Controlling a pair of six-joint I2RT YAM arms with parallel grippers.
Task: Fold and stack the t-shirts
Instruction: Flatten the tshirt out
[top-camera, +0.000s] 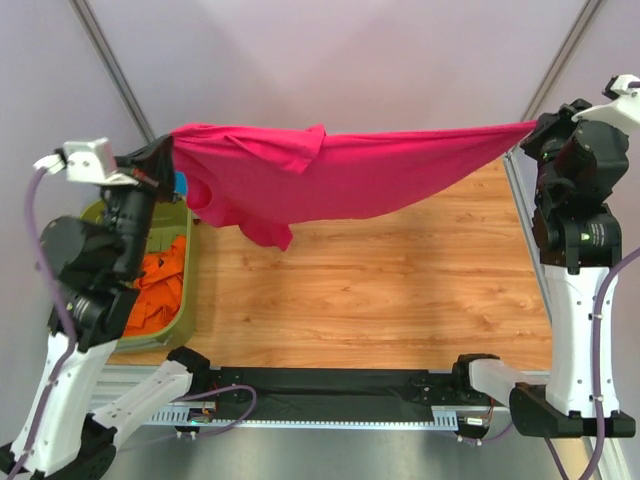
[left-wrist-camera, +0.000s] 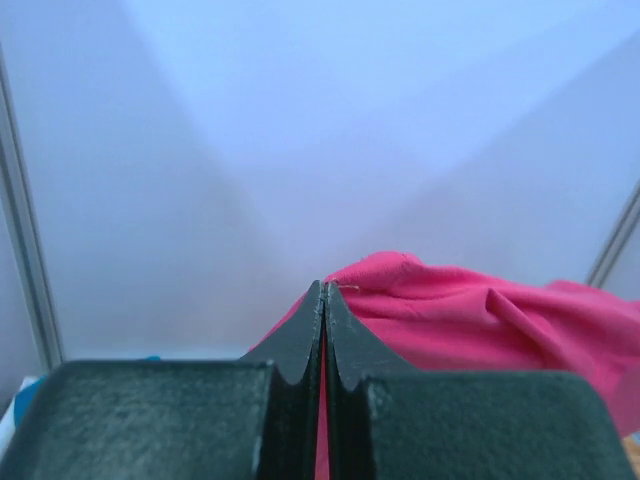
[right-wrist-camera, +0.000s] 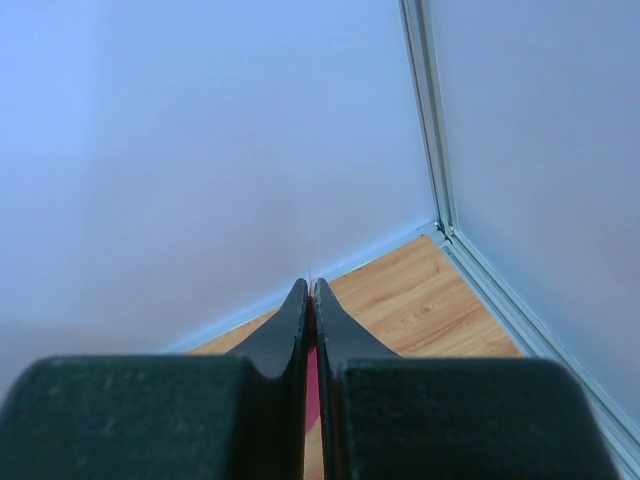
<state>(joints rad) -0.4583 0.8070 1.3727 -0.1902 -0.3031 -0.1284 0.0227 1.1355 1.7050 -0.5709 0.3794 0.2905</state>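
From above, the pink shirt (top-camera: 330, 175) hangs stretched across the top of the frame over the bench (top-camera: 380, 300). The left pincer (top-camera: 165, 158) grips it at upper left and the right pincer (top-camera: 532, 132) at upper right. Orange shirts (top-camera: 160, 285) lie in the basket (top-camera: 185, 310) at left.

In the left wrist view, the jaws are clamped on pink cloth that spreads to the lower right.

In the right wrist view, the jaws are shut on a pink sliver.

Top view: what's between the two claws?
Only the pink shirt, pinched at each end by left claw and right claw, hanging over the table. Top view shows it.
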